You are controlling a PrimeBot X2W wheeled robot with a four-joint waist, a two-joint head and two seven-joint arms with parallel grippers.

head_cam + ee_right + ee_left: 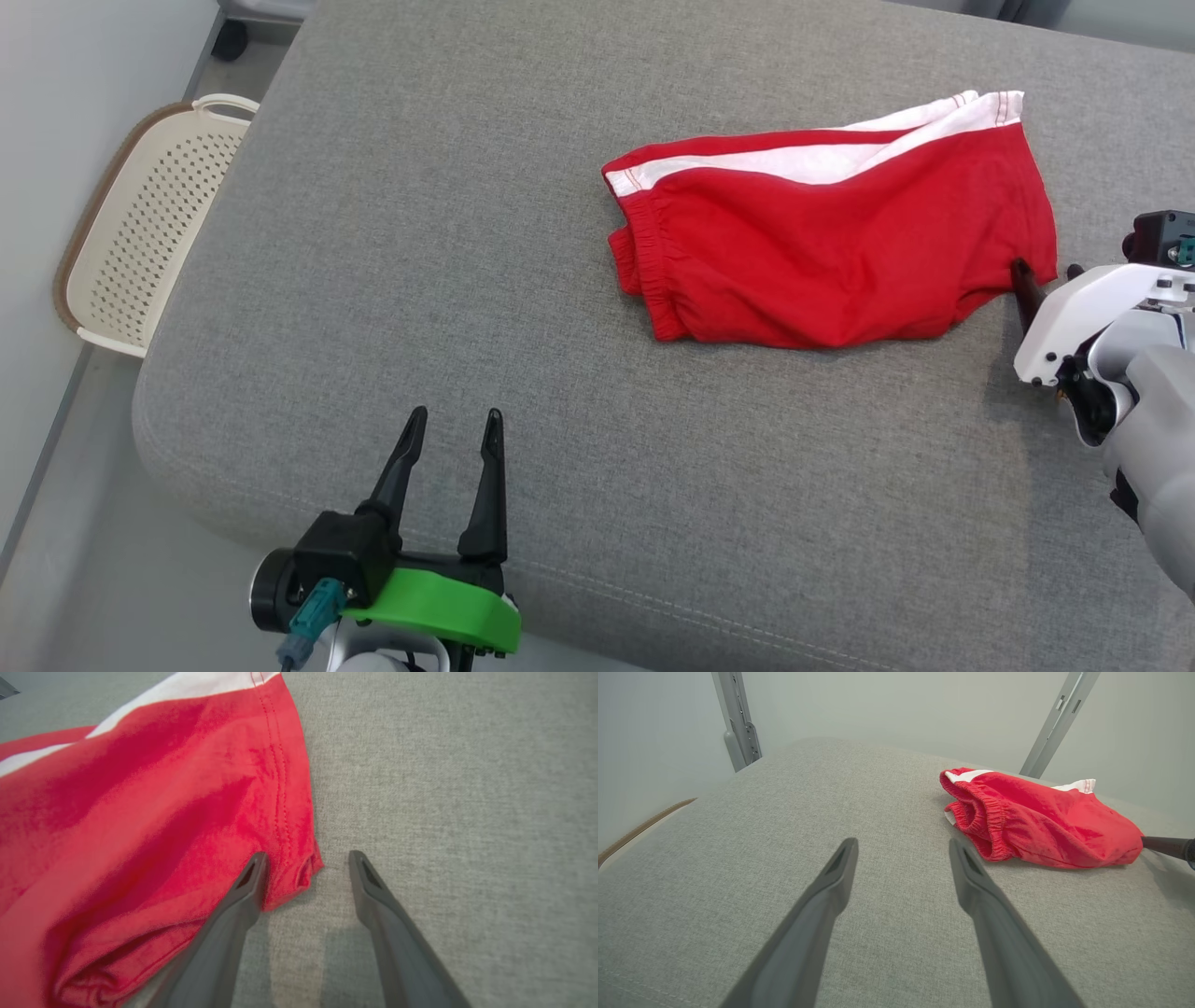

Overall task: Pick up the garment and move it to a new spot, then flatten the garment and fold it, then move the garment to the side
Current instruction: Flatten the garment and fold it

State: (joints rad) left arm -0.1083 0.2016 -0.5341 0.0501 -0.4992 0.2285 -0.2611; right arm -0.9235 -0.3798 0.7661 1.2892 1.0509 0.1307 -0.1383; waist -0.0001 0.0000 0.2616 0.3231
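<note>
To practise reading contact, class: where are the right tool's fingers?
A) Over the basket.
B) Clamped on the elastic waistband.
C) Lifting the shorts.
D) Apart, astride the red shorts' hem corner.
D: the right wrist view shows the right tool open, with a corner of the red shorts between its fingers.

Red, white-striped garment on grey cushion; cream basket.

Grey cushion w/ red shorts on top.
</note>
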